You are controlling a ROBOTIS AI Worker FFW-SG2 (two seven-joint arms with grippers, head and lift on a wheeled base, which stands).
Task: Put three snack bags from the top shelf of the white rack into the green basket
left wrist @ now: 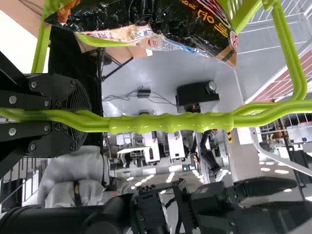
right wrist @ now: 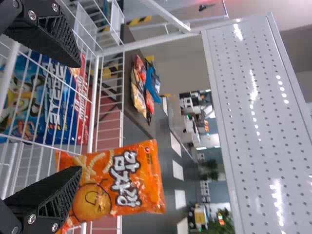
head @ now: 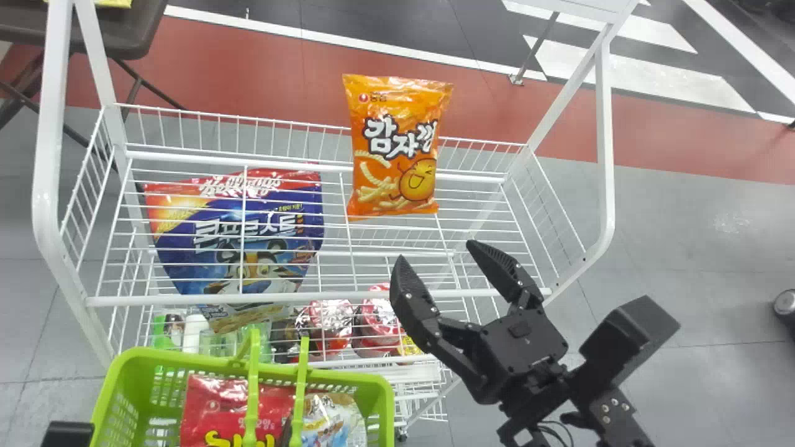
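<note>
My right gripper (head: 435, 253) is open over the front right of the white rack (head: 317, 298), nothing between its fingers. Farther back, the orange snack bag (head: 397, 146) stands at the top shelf's rear edge. In the right wrist view the orange bag (right wrist: 119, 183) appears beyond the right gripper (right wrist: 78, 117), overlapped by one finger. Below the rack's front is the green basket (head: 109, 397), holding a red bag (head: 214, 406) and a pale bag (head: 332, 419). A black part of the left arm (head: 68, 433) shows beside it; my left gripper (left wrist: 80, 116) is shut on the basket's handle (left wrist: 170, 123).
A blue cereal bag (head: 248, 236) lies in the left part of the rack behind the wires. Round red-and-white packs (head: 329, 323) sit on a lower level. Tall white posts (head: 53, 155) rise at the rack's sides. A dark table (head: 130, 31) stands at the back left.
</note>
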